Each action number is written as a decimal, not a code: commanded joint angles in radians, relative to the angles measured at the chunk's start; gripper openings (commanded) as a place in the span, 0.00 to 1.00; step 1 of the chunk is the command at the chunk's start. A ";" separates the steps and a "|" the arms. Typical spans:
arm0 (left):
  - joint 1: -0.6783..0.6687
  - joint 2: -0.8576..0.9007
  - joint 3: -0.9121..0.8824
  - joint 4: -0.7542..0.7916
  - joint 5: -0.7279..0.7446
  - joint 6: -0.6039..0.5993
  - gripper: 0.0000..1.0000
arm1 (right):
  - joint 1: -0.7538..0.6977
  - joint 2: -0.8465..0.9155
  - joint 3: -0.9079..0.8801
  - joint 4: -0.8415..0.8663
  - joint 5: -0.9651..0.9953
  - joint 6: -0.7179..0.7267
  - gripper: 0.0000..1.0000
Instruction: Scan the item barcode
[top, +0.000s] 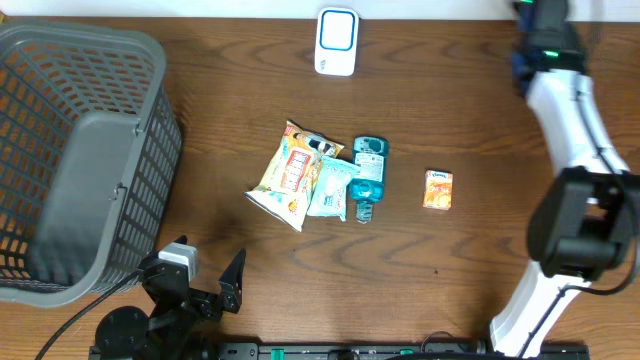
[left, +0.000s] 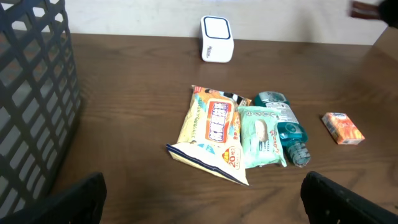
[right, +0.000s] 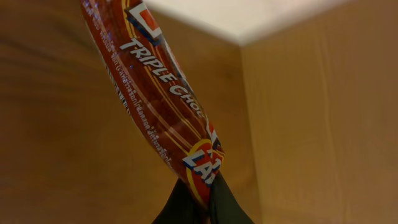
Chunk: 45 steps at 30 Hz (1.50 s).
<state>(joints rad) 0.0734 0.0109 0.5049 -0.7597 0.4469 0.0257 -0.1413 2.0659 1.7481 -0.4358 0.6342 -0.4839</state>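
Right gripper (right: 200, 194) pinching end of red Triple Choc wrapper (right: 158, 106); wrapper's long axis runs straight away from fingers. White scanner (top: 336, 41): wrapper held well right of it, right arm nearer. Left gripper (left: 202, 186) spread, empty, well apart from scanner.

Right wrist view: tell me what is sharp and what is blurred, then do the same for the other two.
Right wrist: the red wrapper in the shut right pincer reads clearly, the wood behind is smeared. Left wrist: the snack bag is crisp, the basket and the left pincer's fingers are soft and dark. Overhead: sharp except for the blurred right arm, even light, faint shadows.
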 joint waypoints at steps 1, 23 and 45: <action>0.005 -0.007 0.003 0.000 0.013 -0.002 0.98 | -0.146 -0.010 -0.076 -0.008 -0.002 0.129 0.01; 0.005 -0.007 0.003 0.000 0.013 -0.002 0.98 | -0.586 -0.014 -0.358 0.187 -0.137 0.454 0.53; 0.005 -0.007 0.003 0.000 0.013 -0.002 0.98 | -0.154 -0.521 -0.327 0.142 -1.219 0.985 0.99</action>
<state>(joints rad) 0.0734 0.0109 0.5049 -0.7597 0.4469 0.0257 -0.3515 1.5635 1.4124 -0.2806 -0.4980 0.4374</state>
